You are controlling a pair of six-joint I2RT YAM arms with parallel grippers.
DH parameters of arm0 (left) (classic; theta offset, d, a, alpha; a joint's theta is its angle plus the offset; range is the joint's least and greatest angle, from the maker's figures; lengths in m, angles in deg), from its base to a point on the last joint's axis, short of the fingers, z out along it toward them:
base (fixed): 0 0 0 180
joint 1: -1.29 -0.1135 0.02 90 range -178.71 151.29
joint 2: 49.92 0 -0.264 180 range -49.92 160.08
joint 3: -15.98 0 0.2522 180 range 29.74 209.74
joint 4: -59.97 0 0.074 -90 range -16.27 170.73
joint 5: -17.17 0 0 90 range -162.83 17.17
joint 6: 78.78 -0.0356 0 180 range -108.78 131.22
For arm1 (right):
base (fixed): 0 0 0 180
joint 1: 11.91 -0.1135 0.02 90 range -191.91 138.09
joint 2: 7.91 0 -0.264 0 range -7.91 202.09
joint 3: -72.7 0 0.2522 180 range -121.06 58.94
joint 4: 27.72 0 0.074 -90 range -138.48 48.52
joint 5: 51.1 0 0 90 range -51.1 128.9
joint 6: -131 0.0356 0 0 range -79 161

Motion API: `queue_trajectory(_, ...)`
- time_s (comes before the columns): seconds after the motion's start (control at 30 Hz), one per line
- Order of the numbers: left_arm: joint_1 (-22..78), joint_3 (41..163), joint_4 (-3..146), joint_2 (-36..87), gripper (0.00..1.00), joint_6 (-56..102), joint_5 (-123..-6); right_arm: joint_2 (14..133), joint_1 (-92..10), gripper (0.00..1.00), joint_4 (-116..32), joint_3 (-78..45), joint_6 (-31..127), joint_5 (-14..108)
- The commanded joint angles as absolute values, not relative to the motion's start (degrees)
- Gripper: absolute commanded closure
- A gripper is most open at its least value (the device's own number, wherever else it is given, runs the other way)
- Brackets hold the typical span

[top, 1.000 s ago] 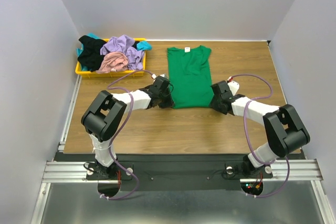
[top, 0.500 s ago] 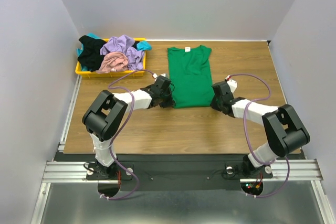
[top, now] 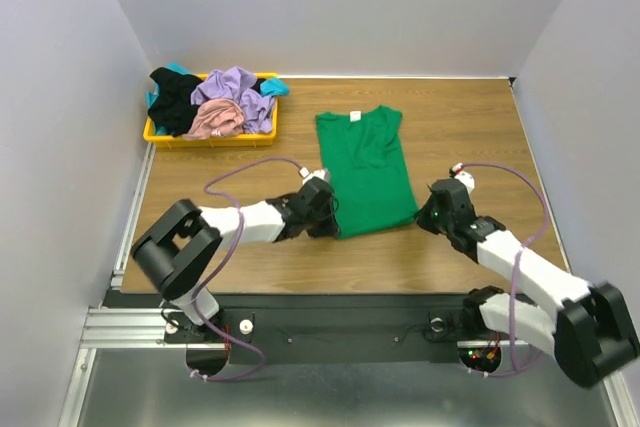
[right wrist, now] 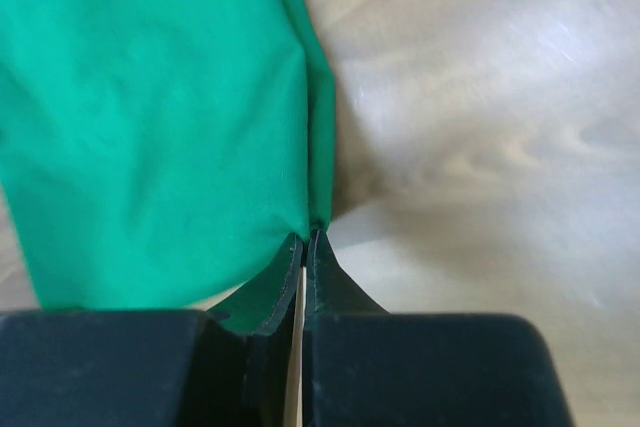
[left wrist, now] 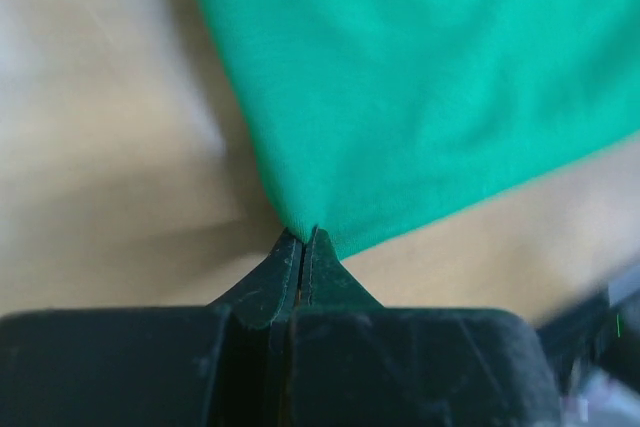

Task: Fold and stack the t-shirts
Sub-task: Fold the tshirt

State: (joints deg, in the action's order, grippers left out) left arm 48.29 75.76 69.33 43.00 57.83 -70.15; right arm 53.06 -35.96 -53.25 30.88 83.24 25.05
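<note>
A bright green t-shirt (top: pixel 366 167) lies lengthwise on the wooden table, sleeves folded in, white neck label at its far end. My left gripper (top: pixel 332 224) is shut on its near left hem corner (left wrist: pixel 305 222). At the near right corner (right wrist: pixel 312 217), my right gripper (top: pixel 424 217) is also shut on the hem. Both corners look pinched right at the fingertips, with the green cloth (right wrist: pixel 150 117) spreading away from each. Other t-shirts (top: pixel 225 102), lavender, dusty pink, black and teal, are heaped at the back left.
The heap sits in a shallow yellow tray (top: pixel 160 135) by the left wall. Bare wood (top: pixel 470 127) shows to the right of the green shirt and in front of it. Grey walls close the table on three sides.
Both grippers have shut on the hem corners and pulled back toward the near edge. The green shirt has slid nearer with them and its hem has spread a little wider.
</note>
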Motion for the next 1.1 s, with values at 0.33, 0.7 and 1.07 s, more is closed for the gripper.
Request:
queue_trajectory(0.33, 58.15, 73.85, 72.68, 22.33, 1.00, 59.92, -72.38, 26.71, -36.34, 1.00, -73.12, 25.12, 84.59, 33.90)
queue_trajectory(0.7, 52.11, 86.51, 79.62, 25.39, 1.00, 54.91, -77.32, 35.50, -36.25, 1.00, -70.13, 10.70, 81.26, 17.64)
queue_trajectory(1.07, 40.58, 96.62, 78.13, 34.88, 1.00, 49.63, -68.70, 53.68, -36.25, 1.00, -64.51, -2.22, 75.10, 10.43)
